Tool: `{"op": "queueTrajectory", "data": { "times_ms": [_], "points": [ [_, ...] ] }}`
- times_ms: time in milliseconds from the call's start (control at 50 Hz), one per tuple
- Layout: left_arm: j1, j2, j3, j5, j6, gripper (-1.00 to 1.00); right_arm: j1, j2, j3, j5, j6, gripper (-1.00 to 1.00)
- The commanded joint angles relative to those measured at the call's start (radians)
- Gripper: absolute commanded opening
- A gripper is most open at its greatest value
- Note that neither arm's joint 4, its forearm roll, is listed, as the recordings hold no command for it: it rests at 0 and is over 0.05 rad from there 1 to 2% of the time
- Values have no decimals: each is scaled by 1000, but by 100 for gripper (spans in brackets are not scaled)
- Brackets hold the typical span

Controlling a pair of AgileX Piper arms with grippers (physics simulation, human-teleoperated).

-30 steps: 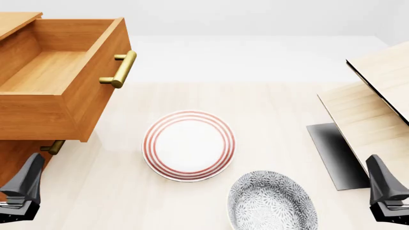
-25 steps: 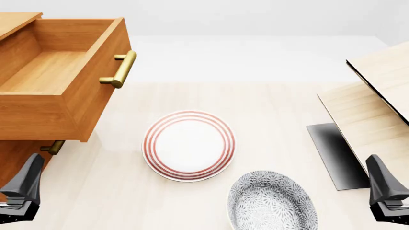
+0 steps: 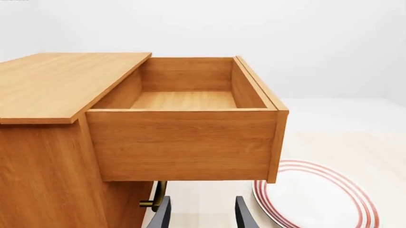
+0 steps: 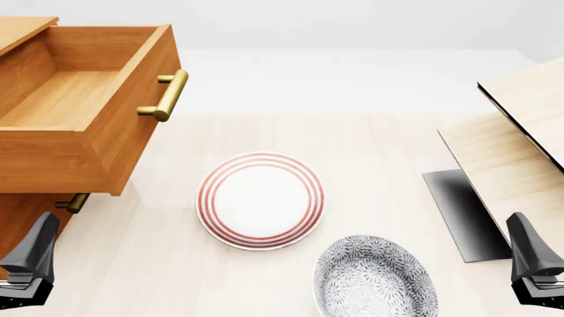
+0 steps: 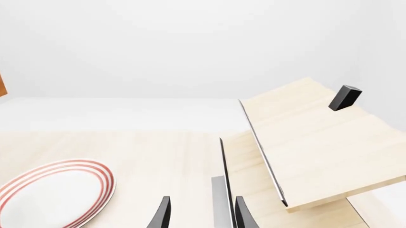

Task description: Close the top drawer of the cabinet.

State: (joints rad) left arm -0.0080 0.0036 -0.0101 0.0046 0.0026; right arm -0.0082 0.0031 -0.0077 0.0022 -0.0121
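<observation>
We see the cabinet point(image 4: 26, 218) of smooth orange-brown wood, its top drawer point(image 4: 84, 109) pulled far out, a deep box holding nothing, with a cylindrical brass handle point(image 4: 168, 94). Beside the cabinet on the pale tabletop point(image 4: 379, 152) sit a round red-ringed plate point(image 4: 260, 201) and a grey-patterned bowl point(image 4: 377, 277). The left tool point(image 3: 201, 213) and right tool point(image 5: 199, 213) both stand parted, gripping nothing.
</observation>
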Motion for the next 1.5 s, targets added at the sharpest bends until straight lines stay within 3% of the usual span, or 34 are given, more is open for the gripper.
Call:
{"op": "queueTrajectory", "data": {
  "times_ms": [20,120,380,520,720,840,1080,1500],
  "points": [
    [-10,-2,-21,12,6,100,-2,-1,-1,1,-1,100],
    [-4,-3,-74,57,-3,100,-2,0,0,0,-1,100],
    [-97,-3,-280,193,31,100,-2,0,-1,0,-2,100],
    [-173,8,-371,236,87,100,-2,0,-1,0,-1,100],
    [-319,161,-439,110,179,100,-2,0,-1,0,-1,100],
    [-360,236,-473,46,228,100,-2,0,0,0,-1,100],
    [-466,423,-637,-35,242,100,-2,-1,-1,2,-1,100],
    [-631,674,-786,-147,284,100,-2,-1,1,-1,-1,100]
  ]
}}
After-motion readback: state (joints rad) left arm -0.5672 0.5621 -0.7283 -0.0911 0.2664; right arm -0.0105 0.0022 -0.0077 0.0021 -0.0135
